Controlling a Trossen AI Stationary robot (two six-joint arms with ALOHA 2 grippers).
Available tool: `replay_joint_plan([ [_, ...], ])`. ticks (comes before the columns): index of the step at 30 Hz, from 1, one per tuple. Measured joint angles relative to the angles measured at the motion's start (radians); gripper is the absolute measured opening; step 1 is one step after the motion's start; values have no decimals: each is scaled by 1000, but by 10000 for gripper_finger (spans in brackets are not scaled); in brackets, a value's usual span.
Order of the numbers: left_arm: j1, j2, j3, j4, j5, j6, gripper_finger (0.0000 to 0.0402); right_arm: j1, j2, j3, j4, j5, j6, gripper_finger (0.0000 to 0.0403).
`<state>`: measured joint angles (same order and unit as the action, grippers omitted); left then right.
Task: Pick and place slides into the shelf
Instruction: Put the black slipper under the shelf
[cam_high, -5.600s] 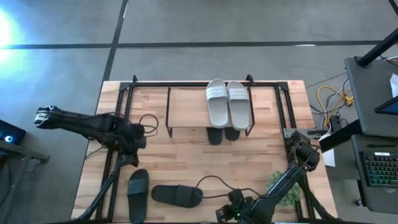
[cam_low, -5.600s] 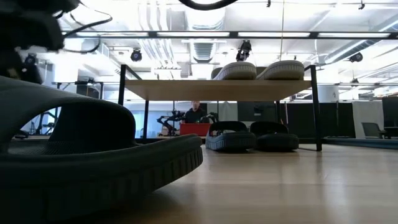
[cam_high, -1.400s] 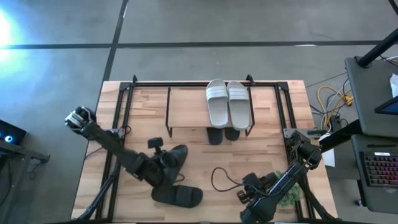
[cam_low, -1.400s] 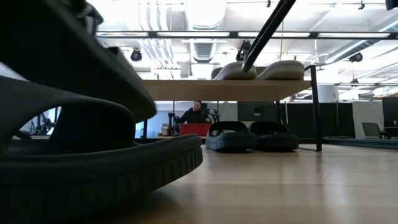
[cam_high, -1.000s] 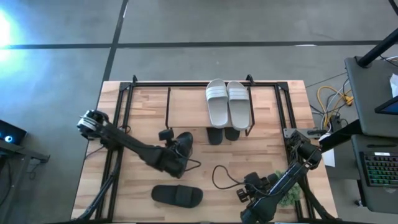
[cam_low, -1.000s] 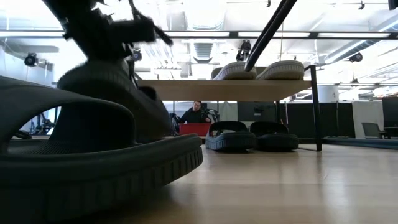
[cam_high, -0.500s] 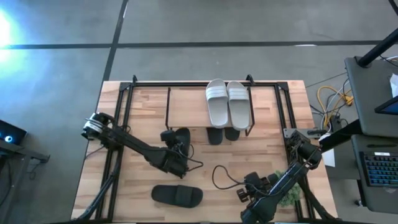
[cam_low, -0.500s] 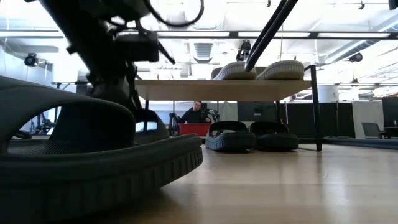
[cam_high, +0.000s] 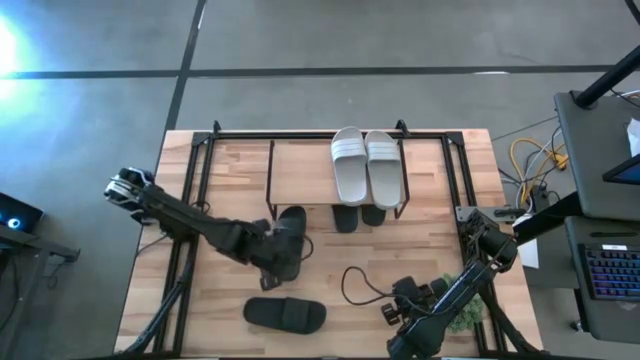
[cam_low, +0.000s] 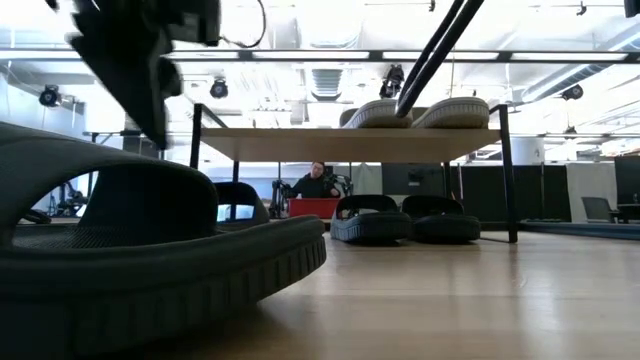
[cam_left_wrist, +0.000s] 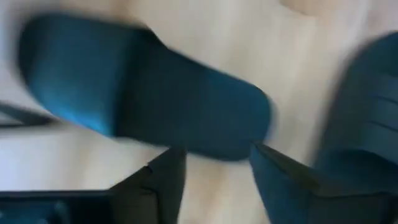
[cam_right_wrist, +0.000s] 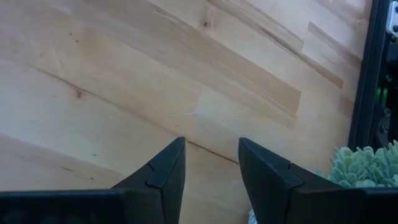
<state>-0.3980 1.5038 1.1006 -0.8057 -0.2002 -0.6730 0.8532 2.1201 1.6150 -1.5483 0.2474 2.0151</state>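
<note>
Slides sit in four places in the high view: two light slides (cam_high: 366, 166) lie side by side on the plank top of the shelf (cam_high: 300, 172) in the upper middle of the frame, two dark slides (cam_high: 357, 216) poke out from under that plank, one dark slide (cam_high: 291, 232) lies left of them at the shelf's front edge, and another dark slide (cam_high: 286, 315) lies alone toward the lower middle.

The left gripper (cam_high: 283, 258) sits just below the dark slide by the shelf. From above its fingers cannot be told apart. The left wrist view settles that: the two fingers stand apart with bare wood between them, and a dark slide (cam_left_wrist: 143, 99) lies beyond their tips, unheld.

The low view adds what the overhead hides: the light pair's soles (cam_low: 418, 113) up on the plank, the dark pair (cam_low: 404, 219) on the tabletop beneath, and a person (cam_low: 314, 183) in the room behind. The nearest dark slide (cam_low: 150, 270) fills its left half.

The right gripper (cam_high: 400, 318) waits at the lower right of the table; its wrist view shows spread fingers over bare wood, with a green plant (cam_right_wrist: 367, 174) at the lower right.
</note>
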Motion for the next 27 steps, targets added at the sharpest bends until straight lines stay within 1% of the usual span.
replay_joint_plan([
  [2, -15, -2, -11, 14, 80, -88, 127, 0, 0, 0, -2, 0, 0, 139],
  [3, -26, -1, -12, 15, 97, -132, 105, 0, 0, 0, -2, 0, 1, 138],
  [6, -56, 2, -12, 47, 106, -307, 35, 0, 0, 0, -2, 0, 1, 135],
  [8, -72, 5, -16, 94, 118, -426, 10, 0, 0, -2, -4, 0, 1, 133],
  [11, -81, 13, -27, 185, 139, -577, 17, 0, 0, -2, -7, 0, 1, 132],
  [14, -86, 16, -31, 200, 144, -683, 27, 0, 0, -2, -15, -9, 11, 134],
  [19, -91, 14, -69, 255, 157, -852, 30, 1, -5, -1, -11, -76, 84, 128],
  [21, -102, 20, -97, 316, 168, -898, 30, 8, -18, -1, -4, -98, 142, 121],
  [23, -119, 38, -127, 379, 172, -939, 30, 26, -41, -1, -3, -77, 214, 111],
  [24, -128, 46, -141, 408, 158, -966, 30, 40, -54, -4, -4, -58, 246, 105],
  [27, -151, 61, -165, 442, 115, -1112, 30, 86, -96, -25, -6, -24, 284, 83],
])
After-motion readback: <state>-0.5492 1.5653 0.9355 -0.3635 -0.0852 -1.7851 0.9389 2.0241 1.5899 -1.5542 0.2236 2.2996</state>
